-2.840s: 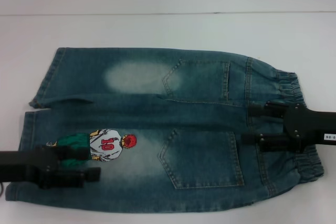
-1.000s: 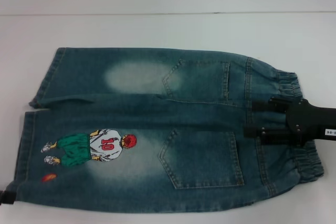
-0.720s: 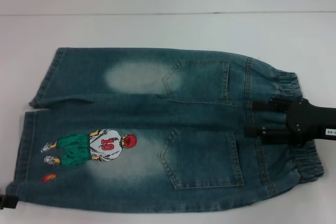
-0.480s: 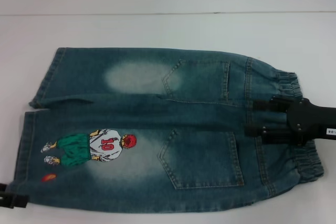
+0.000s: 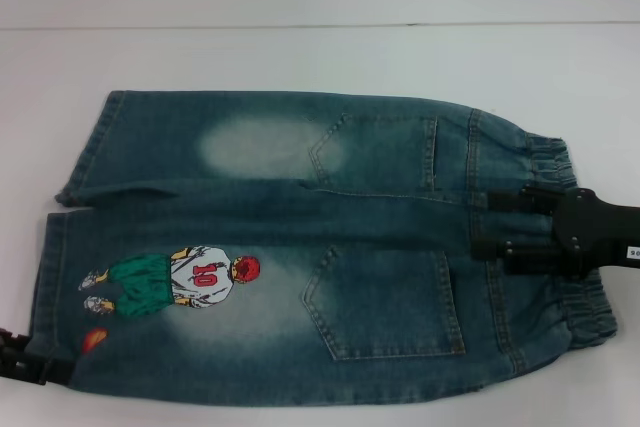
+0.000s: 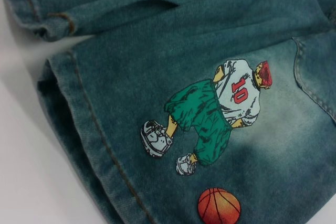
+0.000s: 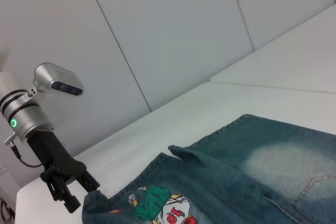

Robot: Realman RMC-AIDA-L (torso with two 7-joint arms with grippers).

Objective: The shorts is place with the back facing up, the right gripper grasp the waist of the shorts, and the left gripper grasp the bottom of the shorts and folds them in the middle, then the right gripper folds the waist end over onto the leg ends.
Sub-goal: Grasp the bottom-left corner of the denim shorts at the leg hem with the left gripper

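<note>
Head view. The shorts (image 5: 300, 247) lie flat, back up, mid-bench, legs toward my left edge, waist (image 5: 570, 237) toward my right. The right gripper (image 5: 485, 222) sits over the waist, its two fingers spread and hovering above the denim just inside the elastic; it has nothing pinched yet, as far as I can judge. The left gripper (image 5: 25, 362) is at the near-left corner of the shorts, touching or just beside the printed leg's hem (image 5: 45, 277). It is cut off by the frame, so its opening is unreadable here.

I judge the denim soft but fairly heavy: it should drape and hold a crease, not slide. The gathered elastic is thick and offers a good bite. The hem is flat and double-stitched, so the fingers need to get under the edge, or they will pick up only the top layer.

Left wrist view. I see the hem, the cartoon print (image 6: 220, 114) and a basketball patch (image 6: 219, 206). No fingers are visible.

Right wrist view. The left gripper, beside the hem corner, has its fingers wide apart, holding nothing that I can make out. The contact point itself is hidden behind the denim fold. The waist is out of view.
</note>
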